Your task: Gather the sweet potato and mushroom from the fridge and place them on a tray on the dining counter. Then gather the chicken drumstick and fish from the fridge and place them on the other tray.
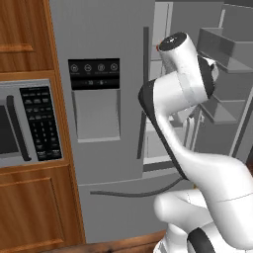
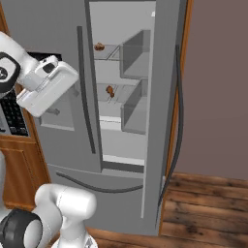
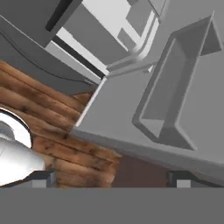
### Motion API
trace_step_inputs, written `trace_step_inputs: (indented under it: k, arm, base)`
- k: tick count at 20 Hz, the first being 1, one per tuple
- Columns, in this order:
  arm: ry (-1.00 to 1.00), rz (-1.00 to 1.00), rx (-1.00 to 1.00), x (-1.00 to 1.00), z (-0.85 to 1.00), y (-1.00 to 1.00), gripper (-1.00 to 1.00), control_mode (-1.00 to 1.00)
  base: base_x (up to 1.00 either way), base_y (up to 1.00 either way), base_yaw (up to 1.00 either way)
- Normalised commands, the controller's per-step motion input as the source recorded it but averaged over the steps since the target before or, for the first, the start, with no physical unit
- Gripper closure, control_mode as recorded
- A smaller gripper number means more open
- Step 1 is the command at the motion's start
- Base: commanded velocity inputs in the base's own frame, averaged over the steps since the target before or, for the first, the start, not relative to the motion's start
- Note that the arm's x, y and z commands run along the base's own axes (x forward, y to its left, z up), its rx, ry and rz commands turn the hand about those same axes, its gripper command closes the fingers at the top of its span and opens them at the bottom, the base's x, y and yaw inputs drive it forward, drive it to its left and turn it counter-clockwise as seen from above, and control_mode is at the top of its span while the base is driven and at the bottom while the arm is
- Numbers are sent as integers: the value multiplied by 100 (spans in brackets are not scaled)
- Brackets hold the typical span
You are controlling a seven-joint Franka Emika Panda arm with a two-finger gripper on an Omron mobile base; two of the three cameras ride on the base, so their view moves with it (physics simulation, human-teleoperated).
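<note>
So the fridge [image 2: 63,29] sits right in front of my base, right door [image 2: 162,111] swung wide open, left door shut with the black dispenser panel [image 1: 94,74] on it. Inside, from the right base cam, I can see two small brownish things: one on the upper shelf [image 2: 99,47] and one on the shelf below [image 2: 110,90]. Too small for me to say which food is which.

My gripper [image 3: 111,178] is up in front of the fridge. On the hand cam its fingertips [image 3: 41,178] stand far apart at the bottom with nothing between them, so the jaws are released, looking down at an open door bin [image 3: 175,105] and the wood floor [image 3: 57,131].

The built-in microwave [image 1: 29,123] is in the wood cabinets just left of the fridge.
</note>
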Motion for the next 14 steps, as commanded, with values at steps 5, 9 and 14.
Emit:
trace_step_inputs:
  k: [5,9,14]
  arm:
    - [-50,-5,28,20,20,20,-100,-100]
    - [-31,-11,33,46,15,4,-100,-100]
    - [-17,-6,39,57,3,9,-100,-100]
  base:
    - [0,0,0]
    - [0,0,0]
    - [0,0,0]
